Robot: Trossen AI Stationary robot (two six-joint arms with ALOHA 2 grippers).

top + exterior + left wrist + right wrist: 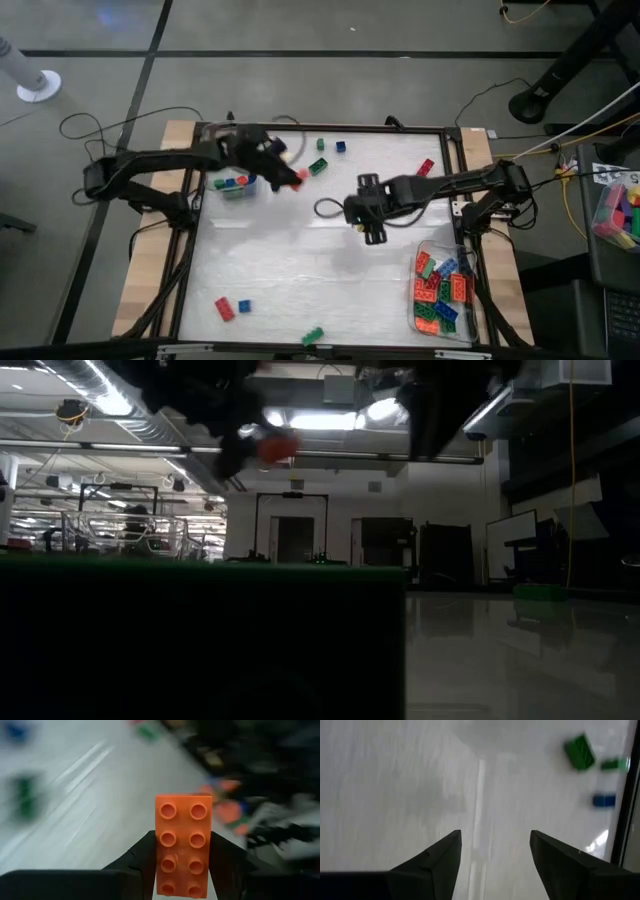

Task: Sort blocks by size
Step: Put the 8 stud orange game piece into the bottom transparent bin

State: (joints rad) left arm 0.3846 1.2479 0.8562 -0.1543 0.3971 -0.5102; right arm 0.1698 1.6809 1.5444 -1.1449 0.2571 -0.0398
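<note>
Orange block (pixel 182 851), long and eight-studded, clamped in the left hand (pixel 285 172) above the counter (pixel 300 260).

The step in hand is carriage: the left hand hangs near the counter's far-left part, just beside a small clear tray (pixel 236 186) of blue and green pieces, while a larger tray (pixel 443 291) of red, orange and green blocks lies at the near-right corner. The right hand (pixel 372 218) hovers mid-counter, released and empty. The next move probably calls for moving over the small tray, then letting go. Loose blocks (pixel 231 307) lie scattered elsewhere.
</note>
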